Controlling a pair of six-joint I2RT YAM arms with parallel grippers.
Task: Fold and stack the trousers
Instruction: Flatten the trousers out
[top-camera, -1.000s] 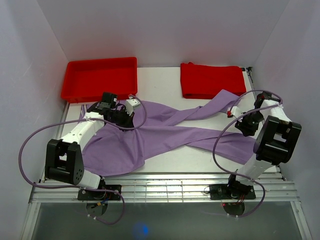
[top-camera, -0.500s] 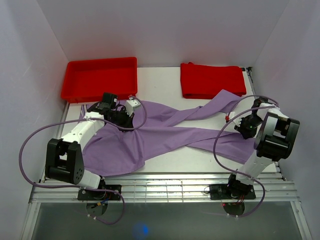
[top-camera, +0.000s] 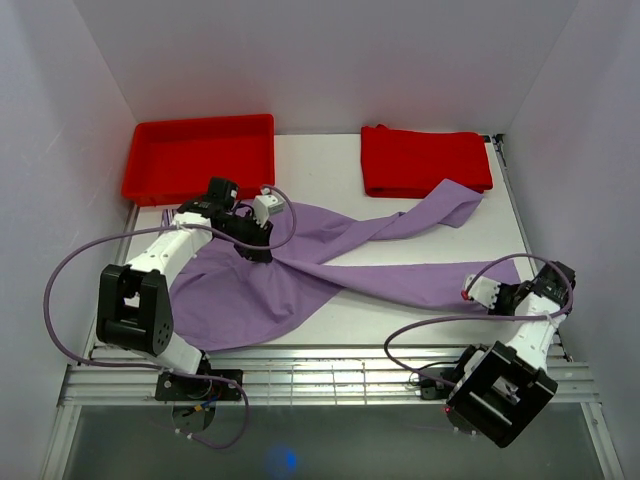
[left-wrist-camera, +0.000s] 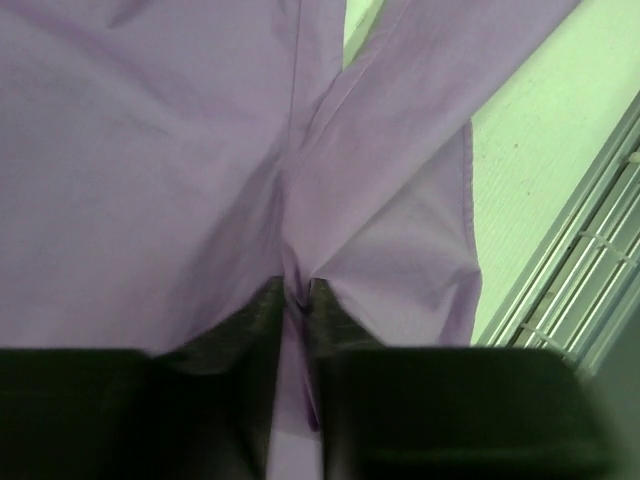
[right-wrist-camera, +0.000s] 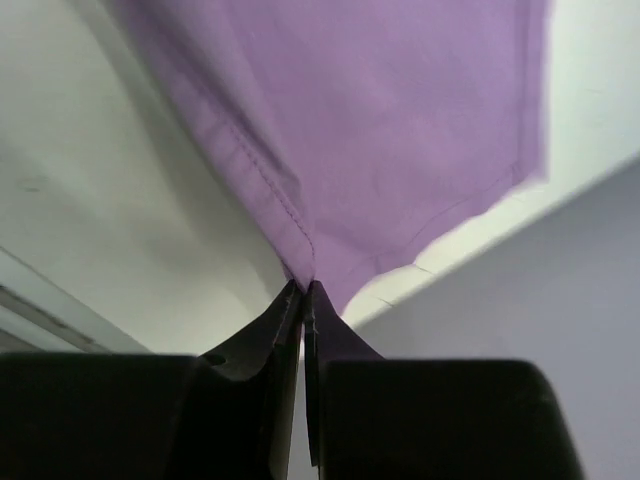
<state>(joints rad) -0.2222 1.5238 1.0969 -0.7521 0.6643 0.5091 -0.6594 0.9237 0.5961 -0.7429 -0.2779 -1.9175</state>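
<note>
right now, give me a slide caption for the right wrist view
Right fingers pinched shut on a hem corner of the lilac trousers, over the white table.

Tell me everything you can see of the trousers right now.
The trousers are lilac, soft thin fabric, unfolded and lying wrinkled across the table. The wide seat part lies at the left; the two legs spread apart and run right. The far leg's end reaches the near edge of the folded red cloth. The near leg ends at the right edge, its stitched hem corner pinched in the shut right gripper. The opening left gripper is letting go of a fold near the crotch.
</note>
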